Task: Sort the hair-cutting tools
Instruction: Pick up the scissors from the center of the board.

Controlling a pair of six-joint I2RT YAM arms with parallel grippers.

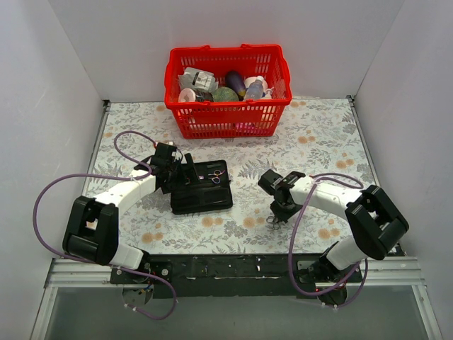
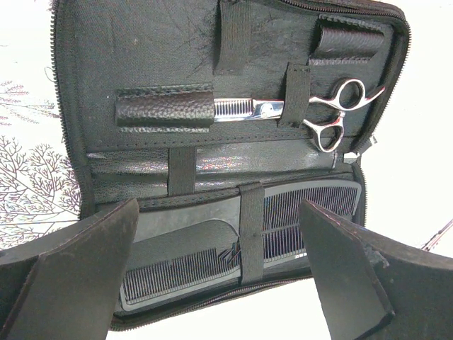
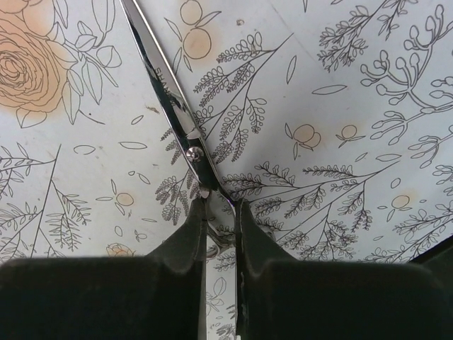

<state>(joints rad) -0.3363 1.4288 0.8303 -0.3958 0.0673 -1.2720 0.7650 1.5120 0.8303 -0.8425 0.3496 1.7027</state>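
An open black case (image 1: 202, 200) lies left of centre on the floral table. One pair of silver scissors (image 2: 283, 110) is strapped into its upper half, and black combs (image 2: 311, 205) sit under a strap in the lower half. My left gripper (image 2: 219, 212) hovers open over the comb side of the case (image 2: 141, 49), touching nothing. A second pair of silver scissors (image 3: 170, 92) lies flat on the table cloth at the right. My right gripper (image 3: 220, 209) points down with its fingers closed narrowly on these scissors just below the pivot; the finger rings are partly hidden behind the fingers.
A red plastic basket (image 1: 226, 120) with bottles and packets stands at the back centre. White walls enclose the table on the left, right and back. The arm bases and a black rail (image 1: 233, 268) run along the near edge.
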